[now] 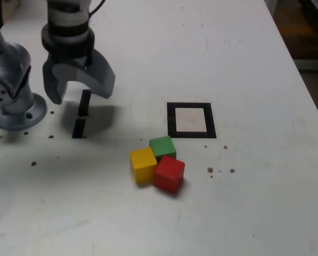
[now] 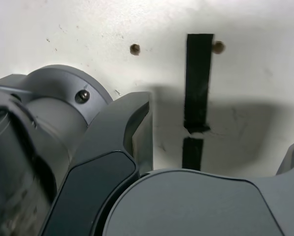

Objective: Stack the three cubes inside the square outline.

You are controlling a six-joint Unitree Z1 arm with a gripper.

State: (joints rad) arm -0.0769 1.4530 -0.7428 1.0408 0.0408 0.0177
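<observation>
Three cubes, one green (image 1: 163, 147), one yellow (image 1: 144, 166) and one red (image 1: 169, 174), sit bunched on a white table (image 1: 265, 213) in the exterior view, just below and to the left of the black square outline (image 1: 191, 134), whose pale centre holds none of them. The blocks look rigid and probably light, with smooth faces that could slide a little under a pinch but appear unlikely to crush or crack. The red cube, on the outer side of the cluster, seems the simplest first pick, taken low across two opposite upright faces; with the cubes packed so close, a fingertip could nudge a neighbor. The gripper (image 1: 83, 100) hangs above the table well apart from them, toward the exterior view's left, its jaws spread wide and nothing between them, over two short black strips (image 1: 84, 103). The arm's base (image 1: 21, 114) stands beside it, cut off by the frame edge. The wrist view shows neither cubes nor outline, only the strips, bare tabletop, part of the base and the gripper's own fingers, one of them largely out of frame. Hidden in the exterior view are the cubes' far sides; whether all their faces touch is hard to tell.
</observation>
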